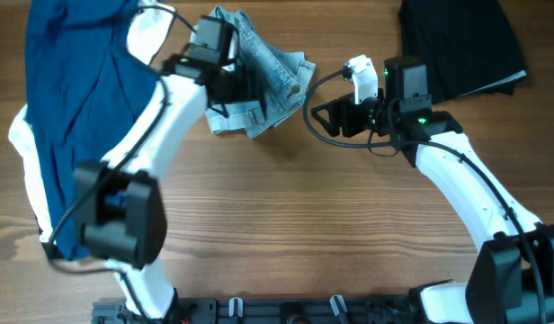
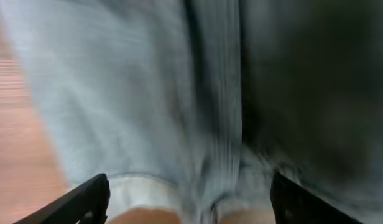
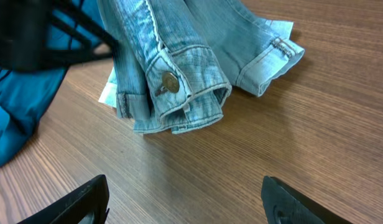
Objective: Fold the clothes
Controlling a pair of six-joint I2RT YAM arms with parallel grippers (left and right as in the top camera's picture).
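Observation:
The pale blue denim shorts [image 1: 272, 67] lie bunched in a heap at the far middle of the table. The waistband button and a turned-up leg hem show in the right wrist view [image 3: 173, 68]. My left gripper [image 1: 241, 90] is over the shorts' near left part. Its fingers [image 2: 188, 193] are spread wide, and blurred denim [image 2: 148, 93] fills the view between them. My right gripper [image 1: 317, 117] is open and empty just to the right of the shorts. In its own wrist view it hovers over bare wood [image 3: 185, 193], short of the waistband.
A large blue shirt [image 1: 70, 108] lies on the left, under my left arm, and also shows in the right wrist view [image 3: 17, 106]. A black garment [image 1: 457, 40] lies at the far right. The table is brown wood [image 1: 304, 216].

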